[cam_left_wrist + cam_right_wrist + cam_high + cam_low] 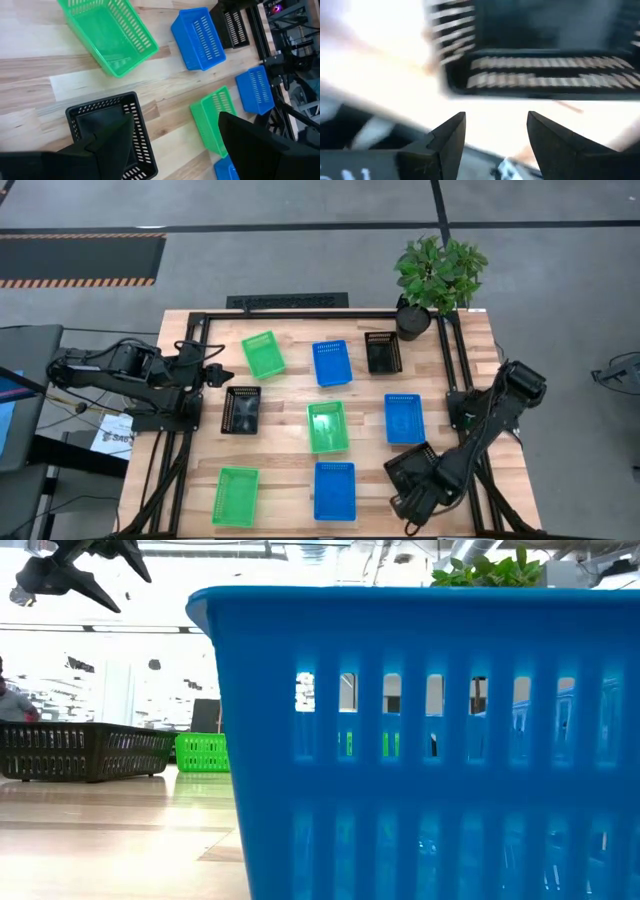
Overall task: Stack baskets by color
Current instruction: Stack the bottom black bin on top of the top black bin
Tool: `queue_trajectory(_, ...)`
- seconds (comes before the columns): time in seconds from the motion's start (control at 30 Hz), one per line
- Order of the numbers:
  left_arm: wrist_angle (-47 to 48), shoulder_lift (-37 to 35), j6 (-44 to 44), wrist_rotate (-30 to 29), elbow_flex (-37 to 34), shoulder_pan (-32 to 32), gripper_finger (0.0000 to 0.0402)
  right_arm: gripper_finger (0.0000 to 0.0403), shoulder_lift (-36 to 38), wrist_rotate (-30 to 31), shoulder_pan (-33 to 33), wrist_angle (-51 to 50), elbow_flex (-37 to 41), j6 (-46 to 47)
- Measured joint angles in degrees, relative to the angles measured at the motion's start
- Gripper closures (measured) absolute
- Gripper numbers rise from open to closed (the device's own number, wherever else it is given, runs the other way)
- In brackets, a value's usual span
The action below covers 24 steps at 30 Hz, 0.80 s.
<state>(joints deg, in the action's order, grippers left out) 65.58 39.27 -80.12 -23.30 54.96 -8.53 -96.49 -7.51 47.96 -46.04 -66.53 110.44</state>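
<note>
Nine baskets lie spread on the wooden table: green ones (263,353) (327,426) (236,496), blue ones (332,363) (404,418) (334,490) and black ones (383,352) (241,409) (408,464). My right gripper (412,498) (495,120) is open and points steeply down at the table just short of the near-right black basket (545,75), touching nothing. My left gripper (215,375) (177,117) hangs open above the table's left side, over the left black basket (107,132). In the low view the near blue basket (430,740) fills most of the picture.
A potted plant (437,275) stands at the table's far right corner. A black metal frame (300,315) runs along the far edge and both sides. Bare wood (285,470) shows between the baskets.
</note>
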Motion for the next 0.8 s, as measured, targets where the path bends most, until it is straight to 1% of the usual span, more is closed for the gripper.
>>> queue_trajectory(0.23, 0.0, 0.1, 0.6, 0.0, 0.0, 0.0, 0.0123, 0.0168, 7.9, 0.0, -5.6, -3.5, -1.0, -26.5)
queue_trajectory(0.3, 0.0, 0.1, 1.4, -0.2, 0.0, 0.0, 0.0123, 0.0168, 9.7, 0.0, -6.6, -8.8, -1.0, -32.2)
queue_trajectory(0.33, 0.0, 0.1, 1.4, -0.3, 0.0, 0.0, 0.0123, 0.0169, 10.2, 0.0, -6.7, -13.0, -1.0, -33.4)
queue_trajectory(0.4, 0.0, 0.1, 1.4, -0.7, 0.0, 0.0, 0.0123, 0.0172, 11.1, 0.2, -7.0, -22.3, -0.9, -31.5)
queue_trajectory(0.47, 0.0, 0.1, 1.4, -0.7, 0.0, 0.0, 0.0123, 0.0175, 11.8, 1.7, -7.1, -30.5, -0.9, -25.8)
queue_trajectory(0.53, 0.0, 0.1, 1.5, -0.9, 0.0, 0.0, 0.0123, 0.0176, 13.1, 2.3, -7.3, -33.7, 0.2, -22.4)
queue_trajectory(0.6, 0.0, 0.1, 1.5, -1.4, 0.0, 0.0, 0.0123, 0.0174, 15.2, 2.5, -7.3, -32.2, 2.5, -19.3)
queue_trajectory(0.8, 0.0, 0.1, 2.5, -2.5, 0.0, 0.0, 0.0123, 0.0168, 20.2, 2.9, -6.2, -22.0, 12.1, -11.4)
